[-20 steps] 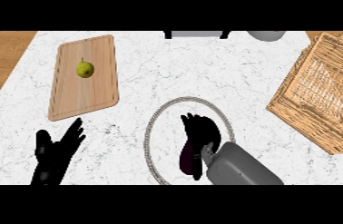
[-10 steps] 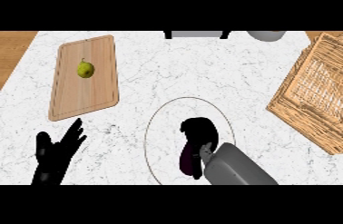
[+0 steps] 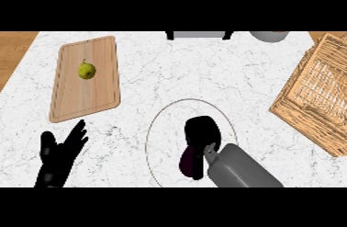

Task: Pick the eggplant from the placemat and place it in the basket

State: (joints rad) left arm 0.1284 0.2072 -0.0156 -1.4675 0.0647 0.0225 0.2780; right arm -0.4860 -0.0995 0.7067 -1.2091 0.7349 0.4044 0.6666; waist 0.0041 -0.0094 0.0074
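The black left hand rests open at the lower left of the white marbled bench, fingers straight and spread, holding nothing. It is well apart from the work and I see little risk from it. Beyond its fingertips lies a pale wooden cutting board with a yellow-green pear on it, also clear of any likely path.

The trouble, if it comes, is at the middle. The black right hand sits hunched over the far end of the long dark purple eggplant, fingers curled down around it. The hold looks to be on one end rather than the middle, so on lifting the free end could swing down and slip out. The skin looks smooth, which would not help. The round white placemat with a thin grey rim could drag along if the fingers catch it.

To the right of those fingers, well apart, stands the woven wicker basket. Its near wall could catch a low carry and knock the eggplant loose.

The eggplant is stout, glossy and nearly black. It lies inside the placemat's ring, running from under the fingers back toward the grey wrist.
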